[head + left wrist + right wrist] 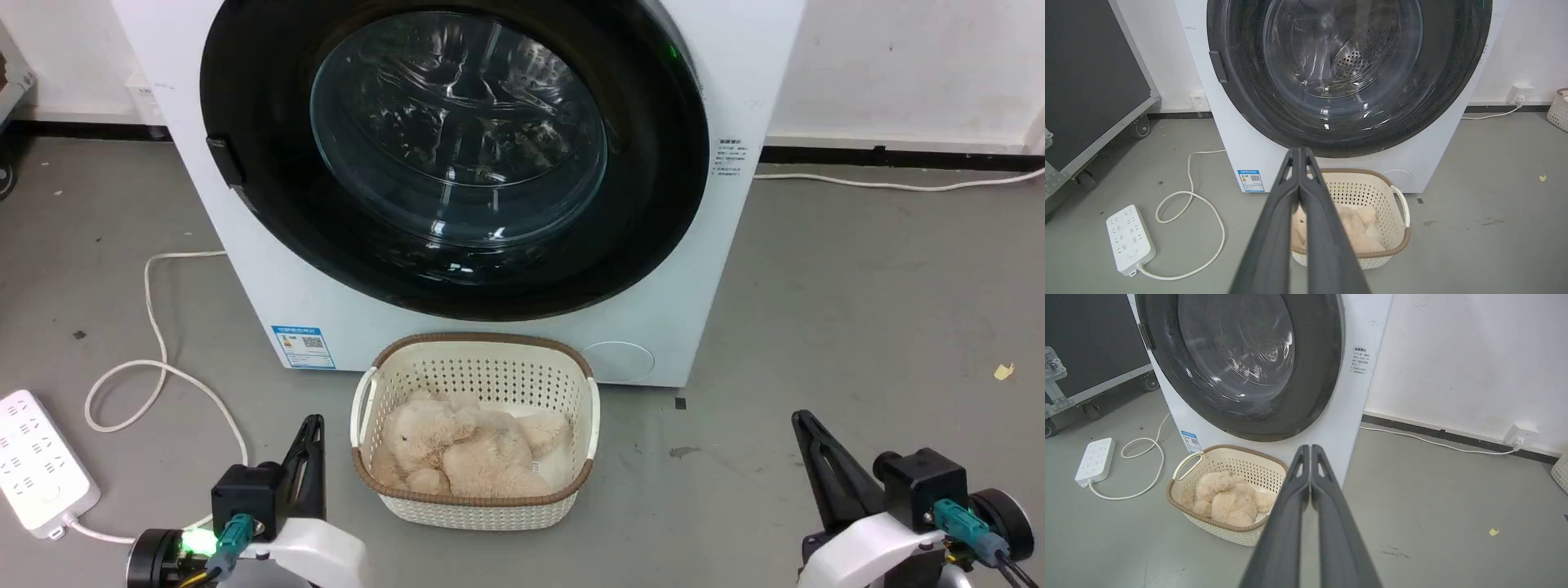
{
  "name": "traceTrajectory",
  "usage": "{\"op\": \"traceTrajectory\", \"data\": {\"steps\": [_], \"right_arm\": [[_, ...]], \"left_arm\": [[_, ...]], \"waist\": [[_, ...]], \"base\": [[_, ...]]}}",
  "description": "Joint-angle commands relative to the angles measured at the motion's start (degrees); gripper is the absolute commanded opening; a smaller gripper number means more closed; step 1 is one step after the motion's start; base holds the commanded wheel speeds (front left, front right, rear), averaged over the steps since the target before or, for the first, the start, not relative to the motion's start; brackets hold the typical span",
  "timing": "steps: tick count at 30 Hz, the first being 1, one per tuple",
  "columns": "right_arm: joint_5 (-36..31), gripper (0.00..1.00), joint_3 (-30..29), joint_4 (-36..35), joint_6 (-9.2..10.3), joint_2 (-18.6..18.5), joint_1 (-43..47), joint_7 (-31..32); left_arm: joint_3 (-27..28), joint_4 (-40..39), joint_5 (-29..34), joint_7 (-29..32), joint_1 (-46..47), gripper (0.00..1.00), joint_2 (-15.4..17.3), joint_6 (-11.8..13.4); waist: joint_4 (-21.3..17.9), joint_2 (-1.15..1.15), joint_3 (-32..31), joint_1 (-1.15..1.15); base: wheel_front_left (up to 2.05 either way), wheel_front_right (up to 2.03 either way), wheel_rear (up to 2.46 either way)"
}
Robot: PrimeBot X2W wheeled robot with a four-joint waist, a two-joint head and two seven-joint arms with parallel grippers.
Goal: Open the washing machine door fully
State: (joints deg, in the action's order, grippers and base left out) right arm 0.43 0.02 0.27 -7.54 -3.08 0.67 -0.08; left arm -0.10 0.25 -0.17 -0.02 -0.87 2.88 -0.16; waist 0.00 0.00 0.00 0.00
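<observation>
Washing machine door (453,155) was shut, stiff, probably slick; left-edge tab (224,162) looked graspable; left gripper (1299,151) and right gripper (1310,447) fingers were together.

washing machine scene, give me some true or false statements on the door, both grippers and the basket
1. The washing machine door sits closed against the washing machine. True.
2. The left gripper is clamped on the door's edge. False: it hangs short of the door, fingers closed on nothing.
3. The cream perforated basket holds a beige plush toy. True.
4. The right gripper is wide open. False: its fingers are pressed together.
5. The white power strip lies inside the basket. False: it lies on the grey floor to the robot's left of the basket.
</observation>
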Motion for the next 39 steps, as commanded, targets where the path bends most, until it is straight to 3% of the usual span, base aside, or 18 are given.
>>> {"op": "traceTrajectory", "data": {"steps": [1, 39], "right_arm": [[-0.43, 0.0, -0.02, -0.27, 0.05, 0.2, -0.67, 0.08], [-0.43, 0.0, -0.02, -0.27, 0.05, 0.2, -0.67, 0.08]], "left_arm": [[0.1, -0.25, 0.17, 0.02, 0.87, 0.0, -0.01, 0.16], [0.1, -0.25, 0.17, 0.02, 0.87, 0.0, -0.01, 0.16]], "waist": [[0.0, 0.0, 0.0, 0.0], [0.0, 0.0, 0.0, 0.0]], "base": [[0.0, 0.0, 0.0], [0.0, 0.0, 0.0]]}}
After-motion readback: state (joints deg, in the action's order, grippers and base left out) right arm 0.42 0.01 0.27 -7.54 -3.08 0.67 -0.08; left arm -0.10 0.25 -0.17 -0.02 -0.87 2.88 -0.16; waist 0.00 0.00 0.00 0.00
